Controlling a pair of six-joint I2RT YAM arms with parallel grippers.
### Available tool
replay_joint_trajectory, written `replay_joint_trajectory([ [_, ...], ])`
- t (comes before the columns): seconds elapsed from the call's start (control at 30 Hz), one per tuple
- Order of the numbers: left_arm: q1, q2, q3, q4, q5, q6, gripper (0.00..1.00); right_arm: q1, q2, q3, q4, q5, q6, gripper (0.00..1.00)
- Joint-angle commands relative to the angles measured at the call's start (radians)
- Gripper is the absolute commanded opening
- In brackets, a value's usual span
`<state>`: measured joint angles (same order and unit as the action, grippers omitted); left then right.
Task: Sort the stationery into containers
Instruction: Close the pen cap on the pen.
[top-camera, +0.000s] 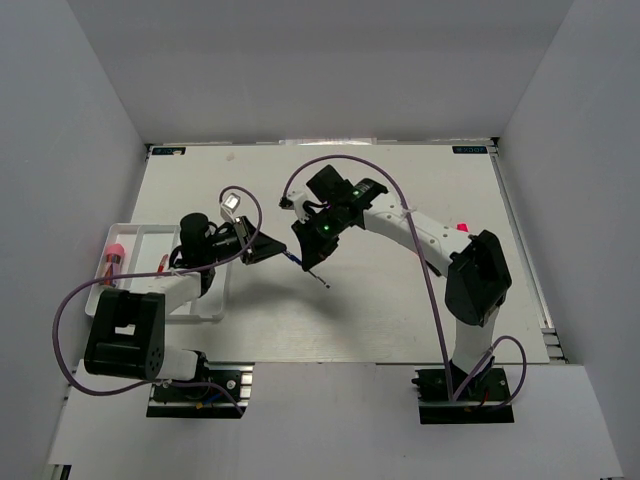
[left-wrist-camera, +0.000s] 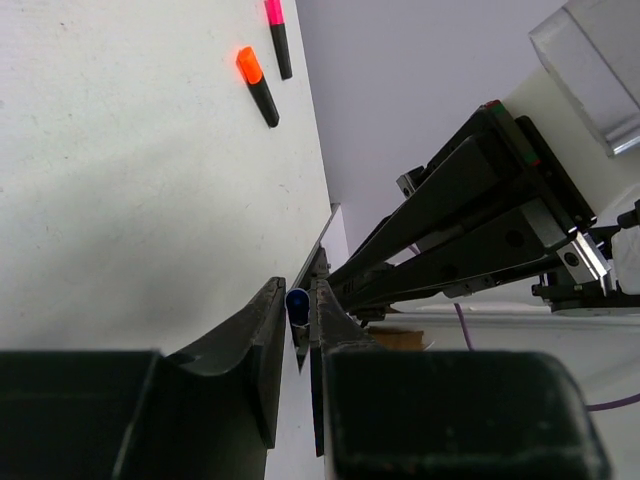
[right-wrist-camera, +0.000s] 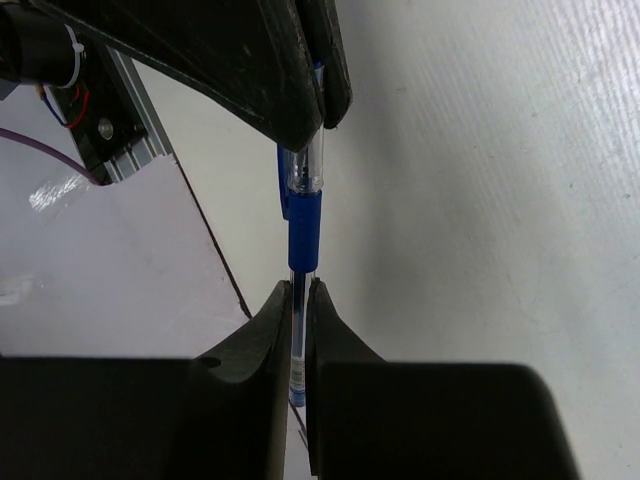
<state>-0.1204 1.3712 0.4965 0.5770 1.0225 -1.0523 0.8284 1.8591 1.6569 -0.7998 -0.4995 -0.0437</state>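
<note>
A blue pen (top-camera: 318, 279) hangs well above the table's middle, held at one end and around its middle. My left gripper (top-camera: 281, 253) is shut on its capped end, which shows as a blue tip (left-wrist-camera: 297, 303) between the fingers. My right gripper (right-wrist-camera: 300, 290) is shut on the clear barrel below the blue grip (right-wrist-camera: 305, 220), and in the top view it (top-camera: 305, 265) sits right beside the left one. The white divided tray (top-camera: 140, 235) lies at the left under the left arm, with a pink-capped item (top-camera: 113, 255) in it. An orange-capped highlighter (left-wrist-camera: 257, 85) and a pink-capped highlighter (left-wrist-camera: 277, 35) lie on the table.
The right arm (top-camera: 470, 275) reaches across the table's middle from the right. Something pink (top-camera: 462, 227) shows just behind its elbow. Grey walls enclose the table on three sides. The table's near edge runs along both arm bases.
</note>
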Motion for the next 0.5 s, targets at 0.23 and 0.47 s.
replay_joint_trajectory([
  [0.23,-0.082,0.026,-0.029,-0.019,0.050,-0.002,0.00,0.002,0.026,0.122,0.154,-0.045,0.019,0.00],
  [0.47,-0.104,0.025,-0.041,-0.057,0.045,0.026,0.00,-0.015,0.040,0.176,0.145,-0.031,0.016,0.00],
])
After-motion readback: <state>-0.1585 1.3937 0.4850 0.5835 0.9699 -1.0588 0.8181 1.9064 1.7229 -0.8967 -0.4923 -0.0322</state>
